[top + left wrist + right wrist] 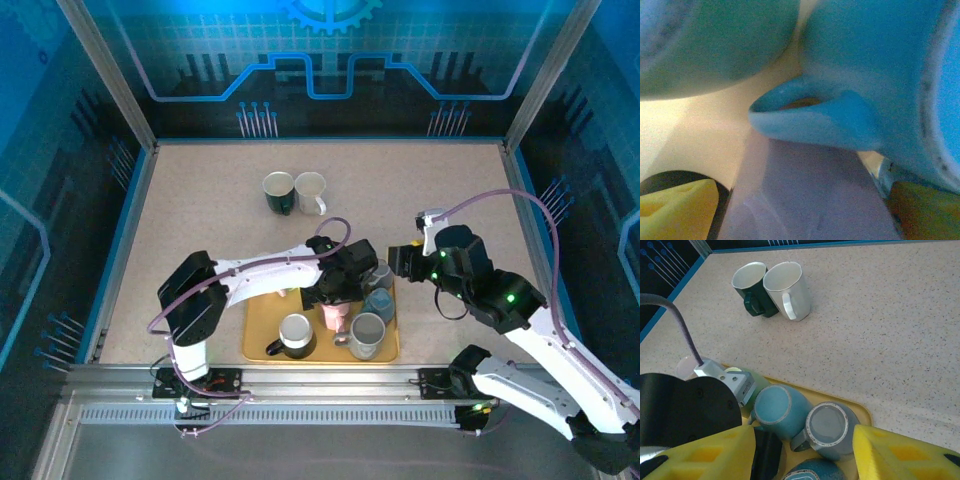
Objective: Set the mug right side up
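A pink mug [336, 316] stands on the yellow tray [256, 328], and I cannot tell which way up it is. My left gripper [337, 302] is down over it. In the left wrist view the pink mug [805, 195] fills the space between the yellow fingers [675, 210]; whether the pads press on it is unclear. Two blue mugs [777, 410] [829, 429] stand bottom up on the tray, right behind the pink one. My right gripper [805, 460] hovers open above them at the tray's right end [405, 260], holding nothing.
A black mug [297, 335] and a grey mug [367, 335] stand upright at the tray's near edge. A green mug [754, 382] sits at the tray's far side. A dark green mug [278, 190] and a white mug [311, 190] stand upright on the table farther back.
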You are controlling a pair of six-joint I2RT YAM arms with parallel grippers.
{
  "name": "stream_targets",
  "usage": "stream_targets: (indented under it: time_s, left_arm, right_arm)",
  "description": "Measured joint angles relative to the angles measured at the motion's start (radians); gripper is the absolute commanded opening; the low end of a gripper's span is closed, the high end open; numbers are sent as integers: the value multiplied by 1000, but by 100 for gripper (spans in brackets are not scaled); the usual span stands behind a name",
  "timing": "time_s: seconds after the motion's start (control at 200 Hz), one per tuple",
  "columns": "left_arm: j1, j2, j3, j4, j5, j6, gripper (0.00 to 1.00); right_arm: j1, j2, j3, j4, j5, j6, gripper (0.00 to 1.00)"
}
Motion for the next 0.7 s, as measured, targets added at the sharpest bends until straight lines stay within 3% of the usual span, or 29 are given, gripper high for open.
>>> stream_targets:
  time_s: [0.3, 0.7]
  left_arm:
    - [6, -1, -4, 12, 2, 1, 71]
    - [6, -56, -41, 17, -1, 3, 66]
  right_arm:
    - [0, 0, -1, 0, -3, 0, 54]
    - [0, -2, -1, 0, -3, 0, 54]
